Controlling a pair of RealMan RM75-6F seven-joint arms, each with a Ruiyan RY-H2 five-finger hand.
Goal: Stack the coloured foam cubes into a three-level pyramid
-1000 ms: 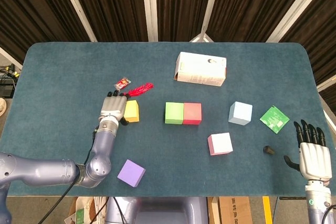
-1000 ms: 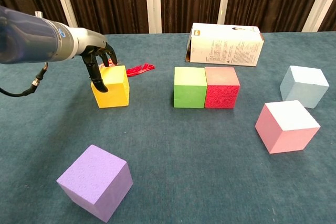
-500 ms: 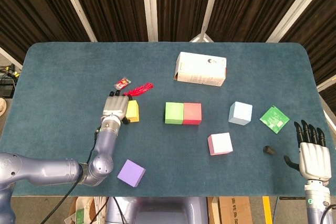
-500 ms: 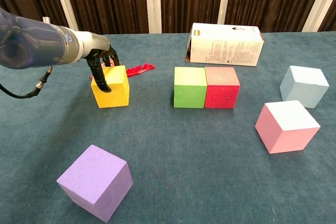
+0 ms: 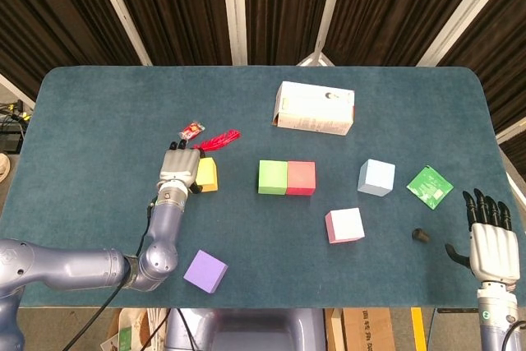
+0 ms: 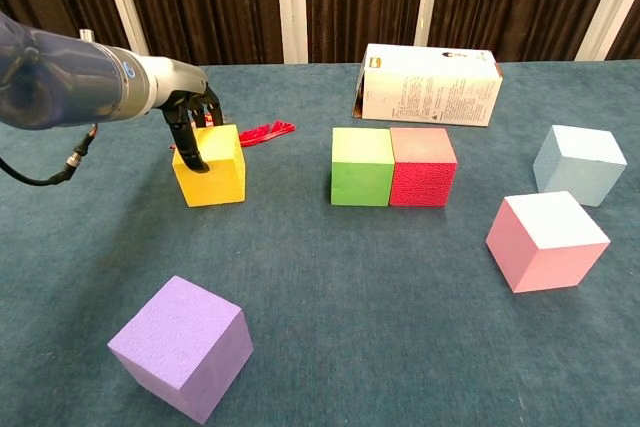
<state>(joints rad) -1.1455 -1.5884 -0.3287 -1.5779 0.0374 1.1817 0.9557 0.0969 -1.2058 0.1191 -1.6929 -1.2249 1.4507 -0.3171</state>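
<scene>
A yellow cube (image 5: 208, 174) (image 6: 215, 169) stands left of centre on the table. My left hand (image 5: 179, 167) (image 6: 190, 123) grips it at its left rear corner, thumb down the front face and fingers curled over the back edge. A green cube (image 5: 272, 177) (image 6: 361, 166) and a red cube (image 5: 301, 177) (image 6: 422, 166) sit side by side, touching, mid-table. A light blue cube (image 5: 376, 177) (image 6: 580, 164), a pink cube (image 5: 344, 225) (image 6: 546, 240) and a purple cube (image 5: 205, 271) (image 6: 182, 346) lie apart. My right hand (image 5: 491, 240) hovers open at the near right edge.
A white carton (image 5: 315, 108) (image 6: 430, 85) lies behind the green and red cubes. A red feathery item (image 5: 218, 140) (image 6: 266, 132) and a small red packet (image 5: 191, 130) lie behind the yellow cube. A green packet (image 5: 430, 187) and a small black object (image 5: 420, 235) lie at the right.
My left hand has closed in a little further over the yellow cube's left rear corner. The cubes have stayed in place. The right hand has sunk very slightly.
</scene>
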